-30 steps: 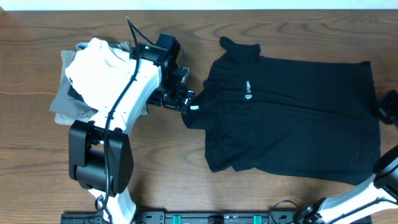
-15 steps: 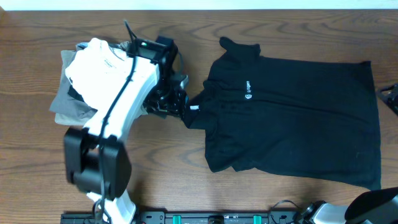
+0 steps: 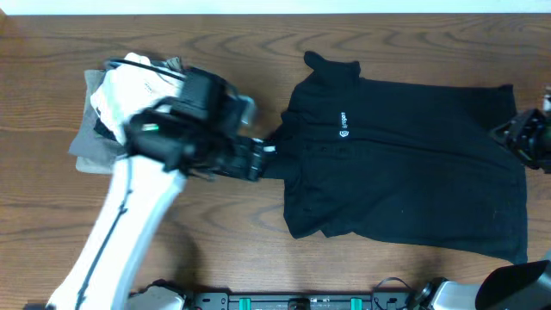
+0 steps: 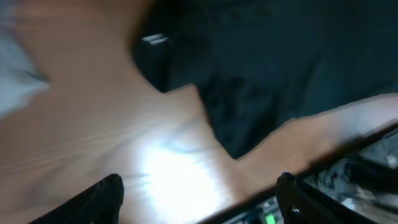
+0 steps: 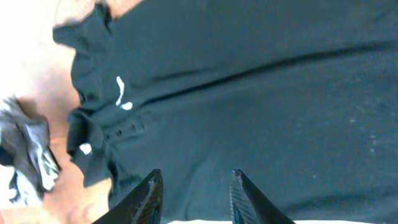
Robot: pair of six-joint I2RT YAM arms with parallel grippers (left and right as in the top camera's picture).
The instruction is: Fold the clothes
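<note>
Polo shirt (image 3: 405,181) lies spread flat and face up on the table (image 3: 344,34), with the collar (image 3: 274,133) toward your left arm and the hem (image 3: 519,194) toward your right. The chest logo (image 3: 343,125) is showing and both sleeves are out. No fold looks made yet, so I judge you are lining up the first grasp.

Your left claw (image 4: 199,180) is open, its fingers wide apart with only bare wood between them in the wrist view. Overhead that arm is smeared, but the claw sits just beside the collar, near the white neck tag (image 3: 269,149). The position makes sense, since the collar end is one place to take hold of the cloth.

Your right claw (image 5: 196,177) is open too, fingers parted with nothing between them, and it looks down the length of the shirt from the hem end. It is held above the cloth, not touching it. With one claw at each end, I think you are placed to lift or tension the cloth evenly.

You have no bin, basket or tray in view. The nearest thing to a holding place is the heap of crumpled garments (image 3: 90,142), a white one over grey ones. It sits on the table past your left arm, apart from the shirt and partly hidden by that arm. The folded shirt probably does not belong there.
</note>
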